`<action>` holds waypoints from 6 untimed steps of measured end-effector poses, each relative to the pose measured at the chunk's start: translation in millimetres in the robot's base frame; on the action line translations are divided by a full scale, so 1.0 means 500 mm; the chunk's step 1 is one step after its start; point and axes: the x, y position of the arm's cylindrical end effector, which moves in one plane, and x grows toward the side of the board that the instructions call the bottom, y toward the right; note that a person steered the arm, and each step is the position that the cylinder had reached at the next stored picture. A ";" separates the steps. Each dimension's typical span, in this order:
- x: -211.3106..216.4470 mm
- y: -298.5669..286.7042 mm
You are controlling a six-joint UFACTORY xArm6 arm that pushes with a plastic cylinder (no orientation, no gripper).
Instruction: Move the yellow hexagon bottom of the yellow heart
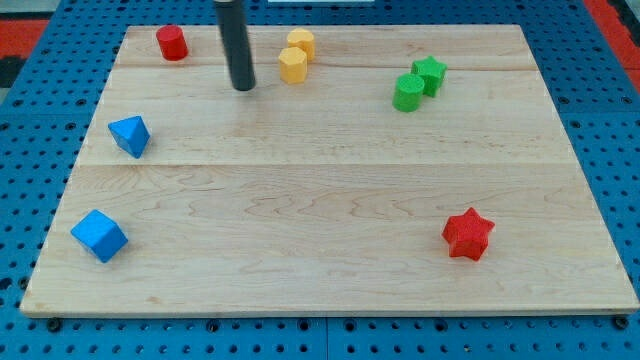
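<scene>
Pale wooden board [330,250] sat on blue pegboard [40,110] full of holes. Red strip [610,20] showed at view's top right corner. Lighting was even.

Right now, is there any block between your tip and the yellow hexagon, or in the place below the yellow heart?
Nothing visible blocks it. My tip is at the view's left of the two yellow blocks, with bare board between. They touch, and the front one is the hexagon. The nearest others, the red block and green blocks, lie well aside.
</scene>
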 end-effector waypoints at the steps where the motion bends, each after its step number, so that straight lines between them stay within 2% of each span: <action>1: -0.035 0.086; 2: -0.041 -0.004; 3: -0.121 -0.085; 4: -0.230 -0.092; 6: -0.219 -0.298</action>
